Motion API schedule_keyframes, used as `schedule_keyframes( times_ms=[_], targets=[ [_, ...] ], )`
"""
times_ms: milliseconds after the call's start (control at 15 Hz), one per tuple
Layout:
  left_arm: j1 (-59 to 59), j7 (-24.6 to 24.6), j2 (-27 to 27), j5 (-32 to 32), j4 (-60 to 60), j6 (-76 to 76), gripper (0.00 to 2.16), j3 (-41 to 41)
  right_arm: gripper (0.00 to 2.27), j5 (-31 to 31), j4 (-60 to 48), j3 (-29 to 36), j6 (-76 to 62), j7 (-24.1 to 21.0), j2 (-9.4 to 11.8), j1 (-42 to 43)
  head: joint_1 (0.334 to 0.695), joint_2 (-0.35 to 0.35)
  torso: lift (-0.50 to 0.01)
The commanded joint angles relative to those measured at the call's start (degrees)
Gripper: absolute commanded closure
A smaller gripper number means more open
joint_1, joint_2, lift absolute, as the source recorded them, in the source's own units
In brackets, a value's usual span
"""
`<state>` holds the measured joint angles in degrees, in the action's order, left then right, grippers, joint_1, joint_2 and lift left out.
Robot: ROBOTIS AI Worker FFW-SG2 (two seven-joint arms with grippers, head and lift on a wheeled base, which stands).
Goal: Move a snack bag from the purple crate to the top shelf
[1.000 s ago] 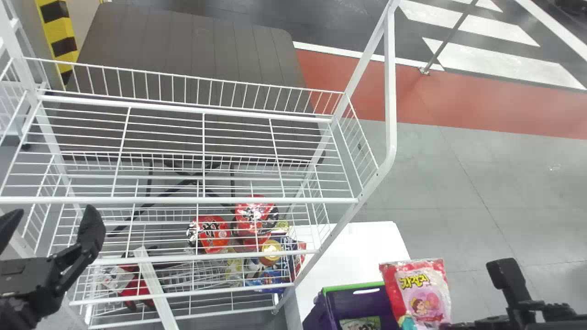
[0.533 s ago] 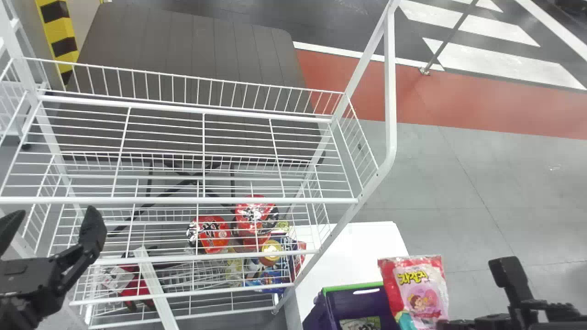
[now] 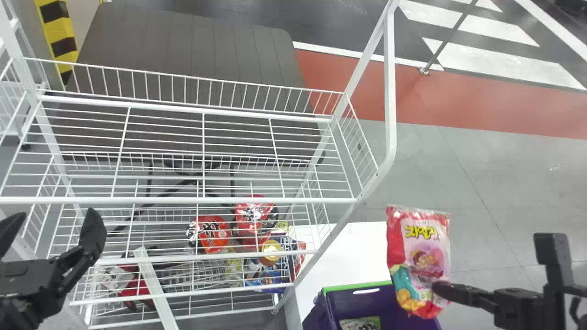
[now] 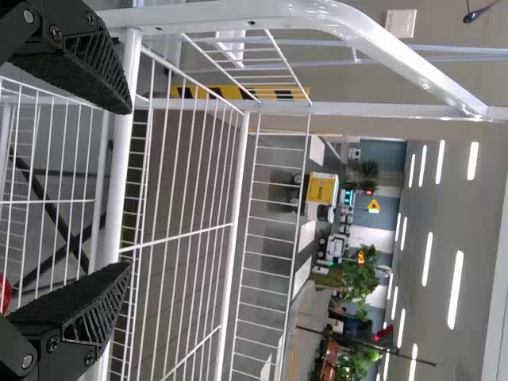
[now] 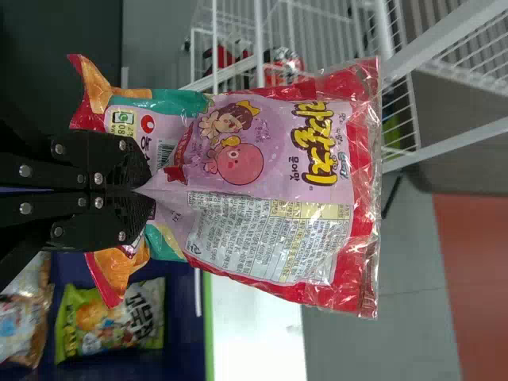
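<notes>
Our right gripper [image 5: 147, 187] clamps the red-edged snack bag [image 3: 418, 256] upright by its lower end, over the purple crate [image 3: 353, 302]; the top shelf [image 3: 183, 200] lies toward ten o'clock (our left gripper [image 4: 127, 189] hangs, fingers apart).

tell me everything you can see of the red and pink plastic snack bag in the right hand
The red and pink plastic snack bag is glossy, with a flat seam edge on top, yellow lettering, a cartoon girl, a pink round character, a panel of small print, and teal and orange patches near the bottom. It looks full and sealed. It is held roughly upright in the air, partly in front of the purple crate with a green rim. The black two-fingered right hand pinches its lower part, creasing the film.
</notes>
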<state>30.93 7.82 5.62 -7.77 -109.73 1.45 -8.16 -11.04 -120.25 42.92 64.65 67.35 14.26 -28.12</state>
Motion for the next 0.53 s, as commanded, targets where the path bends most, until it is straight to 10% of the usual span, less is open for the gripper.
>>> schedule_keyframes(
  times_ms=[0, 467],
  targets=[
    [-0.1, 0.0, -0.1, 0.1, 0.3, -0.3, 0.13, 0.0, 1.64, 2.1, -7.3, 1.3, 5.6, 0.7, -1.7, 0.1, 0.695, -0.350, 0.010],
    [-0.8, 0.0, -0.1, 0.2, 2.2, -0.8, 0.13, 0.1, 1.64, 4.7, -24.4, 1.2, 25.4, 5.3, -3.4, 4.6, 0.695, -0.350, 0.000]
  ],
)
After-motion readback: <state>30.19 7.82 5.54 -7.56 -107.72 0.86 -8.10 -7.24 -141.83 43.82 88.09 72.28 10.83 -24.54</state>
